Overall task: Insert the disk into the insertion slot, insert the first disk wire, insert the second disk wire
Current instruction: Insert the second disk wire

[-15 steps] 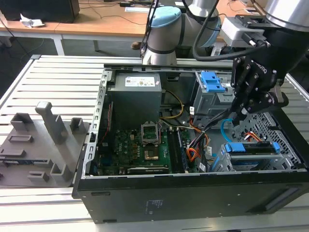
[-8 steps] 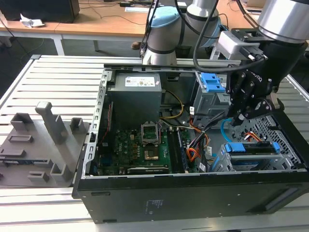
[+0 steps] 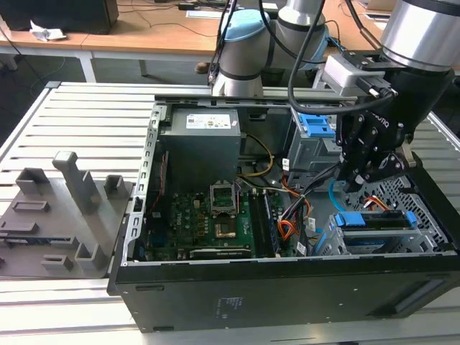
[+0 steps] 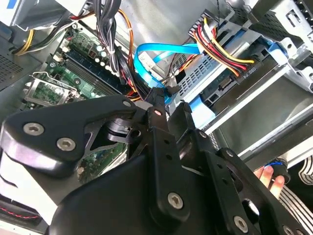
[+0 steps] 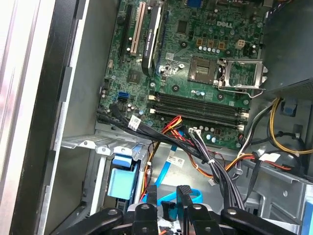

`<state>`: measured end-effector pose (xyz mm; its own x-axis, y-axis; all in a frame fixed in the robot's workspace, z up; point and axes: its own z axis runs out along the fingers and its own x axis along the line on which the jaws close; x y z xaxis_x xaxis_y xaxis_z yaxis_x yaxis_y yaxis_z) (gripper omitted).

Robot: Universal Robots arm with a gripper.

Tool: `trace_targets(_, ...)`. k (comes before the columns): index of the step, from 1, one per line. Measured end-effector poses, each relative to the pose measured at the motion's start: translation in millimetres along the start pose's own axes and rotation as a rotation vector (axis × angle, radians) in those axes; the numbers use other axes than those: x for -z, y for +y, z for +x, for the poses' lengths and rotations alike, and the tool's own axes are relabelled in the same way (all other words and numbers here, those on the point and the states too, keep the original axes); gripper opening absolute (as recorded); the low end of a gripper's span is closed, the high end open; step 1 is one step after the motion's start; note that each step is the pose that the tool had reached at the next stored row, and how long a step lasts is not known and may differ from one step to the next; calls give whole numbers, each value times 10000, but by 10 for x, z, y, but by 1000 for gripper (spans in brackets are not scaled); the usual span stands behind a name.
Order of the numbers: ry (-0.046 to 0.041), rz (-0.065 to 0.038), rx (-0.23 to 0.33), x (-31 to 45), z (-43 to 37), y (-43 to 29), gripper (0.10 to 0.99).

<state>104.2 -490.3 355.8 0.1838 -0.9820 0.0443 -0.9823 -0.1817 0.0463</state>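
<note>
Blue plastic edges mark the disk (image 3: 375,220), already seated in the insertion slot (image 3: 420,231) at the exterior view's right — most of its body is hidden inside the perforated grey cage, just the carrier's rim showing. The gripper (image 3: 357,183) hangs low just behind the cage's far left corner, the arm reaching down into the open computer case (image 3: 287,287) from behind, and its black bulk covers much of what lies beneath it. In the second wrist view the gripper's fingers (image 4: 159,105) are still part open around the second disk wire (image 4: 156,54), the light-blue cable looping up from the tips; the plug itself is too small to make out. The first disk wire (image 4: 220,49) — red, orange and black strands — runs to the disk's end in that same view, its plug apparently at the drive, though whether fully seated I cannot tell. A hand (image 4: 271,178) shows at the frame's edge, mostly cut off. The motherboard (image 5: 195,63) lies well apart.
</note>
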Motion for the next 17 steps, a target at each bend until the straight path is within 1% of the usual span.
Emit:
trace_targets(1, 2, 0, 0, 0, 0, 0, 286)
trace_targets(3, 7, -1, 0, 0, 0, 0, 161)
trace_targets(6, 9, -1, 0, -2, 10, 2, 161)
trace_targets(10, 12, -2, 0, -18, 327, 60, 161)
trace_targets(11, 10, -1, 0, -24, 371, 59, 161)
trace_targets(13, 11, -4, -3, -34, 395, 15, 161)
trace_targets(14, 9, -6, -7, -52, 405, -38, 161)
trace_targets(15, 9, -9, -41, -69, 409, -64, 161)
trace_targets(17, 1, -19, -248, -81, 411, -76, 161)
